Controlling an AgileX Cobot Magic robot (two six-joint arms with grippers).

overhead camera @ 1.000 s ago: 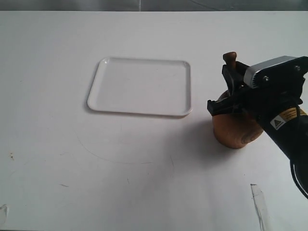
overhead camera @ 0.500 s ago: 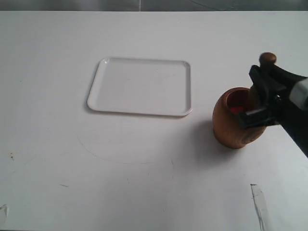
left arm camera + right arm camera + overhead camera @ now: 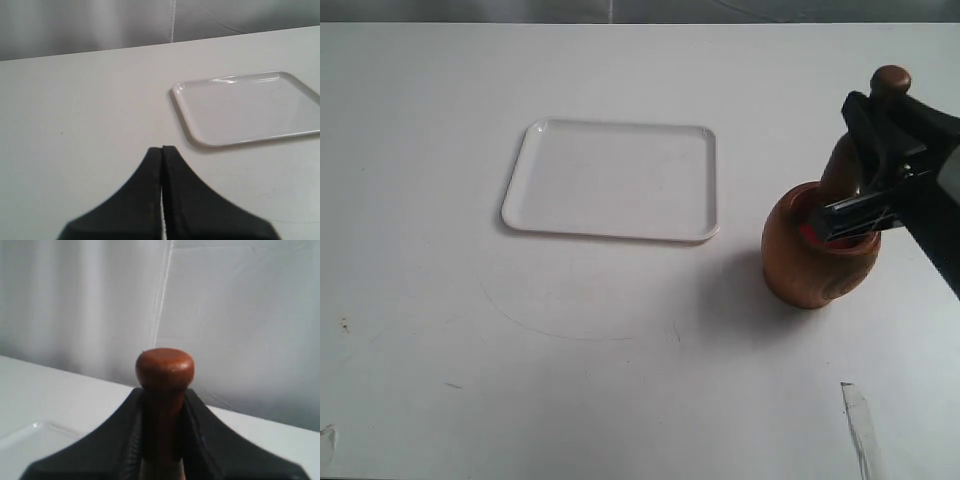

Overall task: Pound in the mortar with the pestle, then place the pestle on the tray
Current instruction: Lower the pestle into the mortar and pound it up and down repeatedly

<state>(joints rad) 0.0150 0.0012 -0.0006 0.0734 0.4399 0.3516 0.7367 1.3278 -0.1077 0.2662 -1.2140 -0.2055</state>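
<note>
The brown wooden mortar (image 3: 815,258) stands on the white table at the right, a strip of its red inside showing at the mouth. My right gripper (image 3: 865,150) is shut on the pestle (image 3: 845,165), which stands upright with its thick end inside the mortar's mouth and its knob (image 3: 890,79) above the fingers. In the right wrist view the pestle's knob (image 3: 164,367) pokes up between the black fingers (image 3: 125,430). The white tray (image 3: 613,180) lies flat to the left of the mortar; the left wrist view has the tray (image 3: 250,107) beyond my left gripper (image 3: 162,148), which is shut with nothing in it.
A pale strip (image 3: 858,425) lies on the table near the front right. Faint pencil-like marks (image 3: 560,325) cross the white surface in front of the tray. A grey curtain (image 3: 235,315) hangs behind the table.
The right gripper with the pestle has shifted right and risen; the knob now stands higher, and the mortar's mouth, covered a second ago, shows again.
</note>
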